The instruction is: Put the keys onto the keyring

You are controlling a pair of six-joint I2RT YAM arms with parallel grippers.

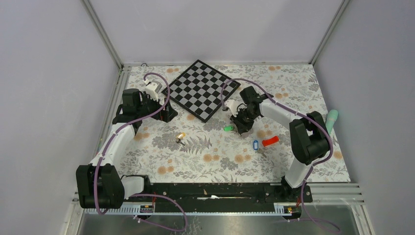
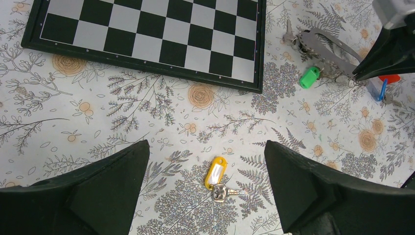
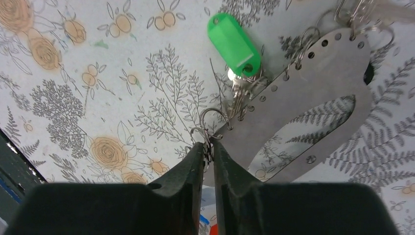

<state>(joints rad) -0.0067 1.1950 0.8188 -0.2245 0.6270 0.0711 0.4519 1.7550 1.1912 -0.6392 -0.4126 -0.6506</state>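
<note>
The stiff, likely slippery keyring (image 3: 313, 78) has the slightly open right gripper at its lower-left rim; the left gripper (image 2: 206, 147) is held spread.

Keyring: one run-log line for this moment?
right end effector: slightly open at keyring rim | green key: at keyring holes | left end effector: open near loose yellow key
</note>
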